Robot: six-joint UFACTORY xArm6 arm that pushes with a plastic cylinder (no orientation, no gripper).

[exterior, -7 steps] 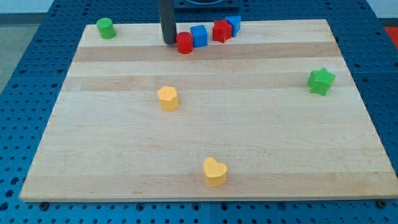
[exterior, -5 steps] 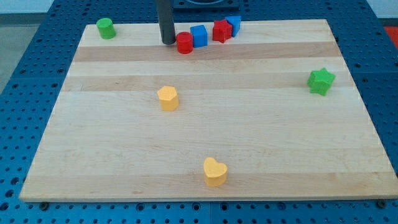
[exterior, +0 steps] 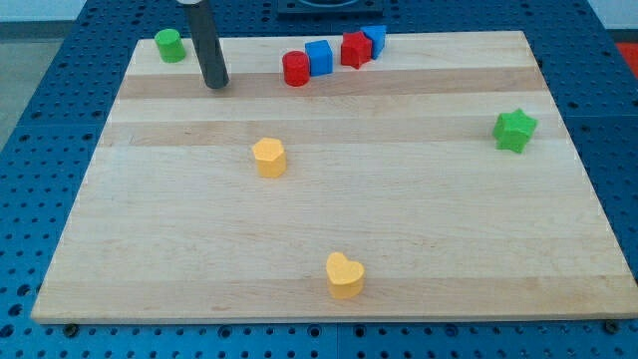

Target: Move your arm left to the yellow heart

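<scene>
The yellow heart (exterior: 345,275) lies near the view's bottom edge of the wooden board (exterior: 419,219), about mid-width. My tip (exterior: 215,84) stands near the view's top left, far above and to the left of the heart. It touches no block. It is right of the green cylinder (exterior: 169,45) and left of the red cylinder (exterior: 295,69).
A second yellow block (exterior: 269,158) lies below and right of my tip. A row at the top holds the red cylinder, a blue cube (exterior: 319,57), a red star-like block (exterior: 355,49) and another blue block (exterior: 375,40). A green star (exterior: 515,131) sits at the right.
My tip has moved left and slightly down, away from the red cylinder toward the green cylinder. No block has moved.
</scene>
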